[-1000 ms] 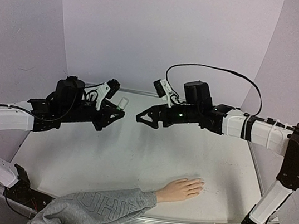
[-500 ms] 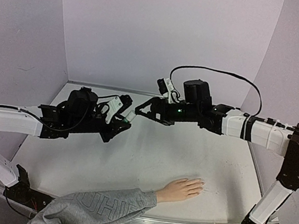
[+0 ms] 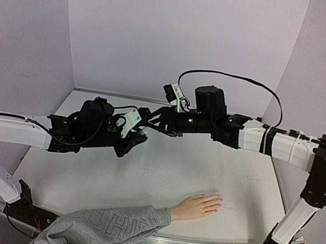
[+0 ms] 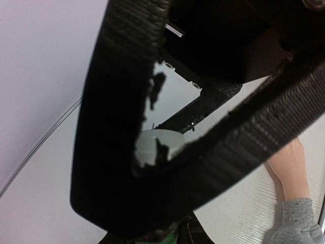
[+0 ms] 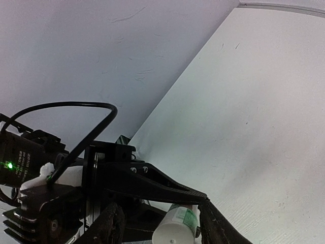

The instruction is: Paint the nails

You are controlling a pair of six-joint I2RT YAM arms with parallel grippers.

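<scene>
The flesh-coloured mannequin hand [image 3: 197,206] lies flat at the table's front, its grey sleeve [image 3: 104,227] trailing left. Its nails [image 3: 219,199] are too small to make out. The hand also shows in the left wrist view [image 4: 287,173]. My left gripper [image 3: 137,133] is shut on the small whitish bottle [image 3: 142,128] and holds it above the table's middle back. My right gripper [image 3: 147,121] meets it from the right. In the right wrist view the bottle [image 5: 177,227], with a green label, sits between my open right fingers [image 5: 218,226] without clear contact.
The table [image 3: 241,170] is white, with pale walls at the back and sides. The left gripper's black finger [image 5: 152,185] crosses the right wrist view just above the bottle. Both arms hang over the back half of the table.
My left gripper has carried the bottle right and toward the centre. My right gripper has moved left to meet it, and its fingers now stand either side of the bottle's end.
</scene>
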